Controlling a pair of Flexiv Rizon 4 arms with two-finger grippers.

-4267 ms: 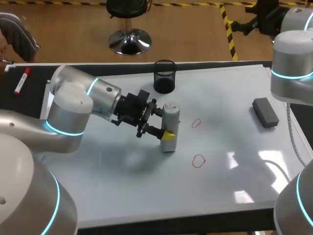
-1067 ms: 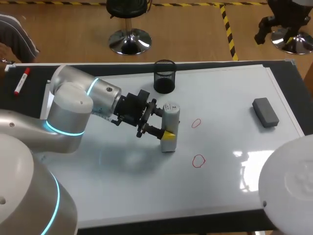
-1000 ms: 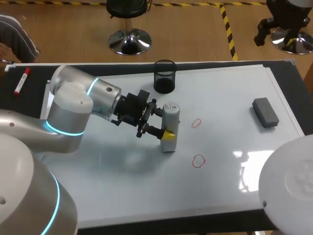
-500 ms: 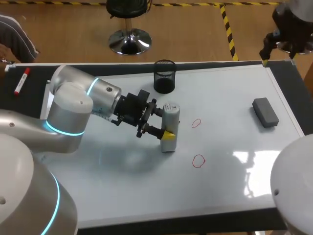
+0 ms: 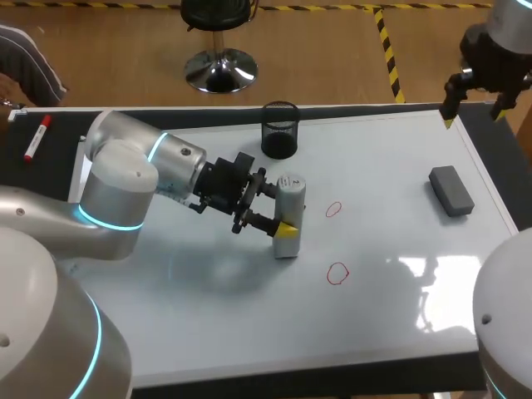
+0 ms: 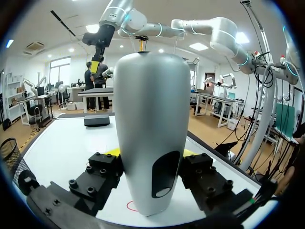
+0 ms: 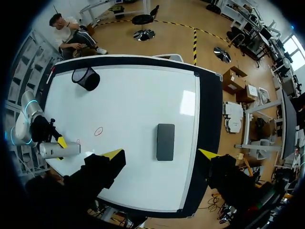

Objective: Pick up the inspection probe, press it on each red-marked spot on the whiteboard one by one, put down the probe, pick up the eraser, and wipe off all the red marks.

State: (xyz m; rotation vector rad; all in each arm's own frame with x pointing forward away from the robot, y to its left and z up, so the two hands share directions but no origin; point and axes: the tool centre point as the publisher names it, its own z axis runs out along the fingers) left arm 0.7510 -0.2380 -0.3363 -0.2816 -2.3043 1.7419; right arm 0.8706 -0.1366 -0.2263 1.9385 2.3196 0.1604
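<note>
1. Head view is showing one inspection probe [image 5: 288, 214], two red marks, one eraser [image 5: 451, 190], one mesh cup [image 5: 280, 130] and one red marker [image 5: 35, 138]. The marker is lying off the whiteboard [image 5: 208, 307] on the dark surface.
2. Only the left wrist view is showing both fingers pressing the probe's sides. Only the right wrist view is showing the eraser lying under the wide gap between its own yellow tips.
3. The left gripper [image 5: 277, 212] is clamping the probe, which is held upright above the whiteboard. The far red mark is sitting at the probe's 3 o'clock and the near red mark at its 4 o'clock.
4. The right gripper [image 5: 474, 106] is hanging with its fingers apart, at the eraser's 12 o'clock and well above it.
</note>
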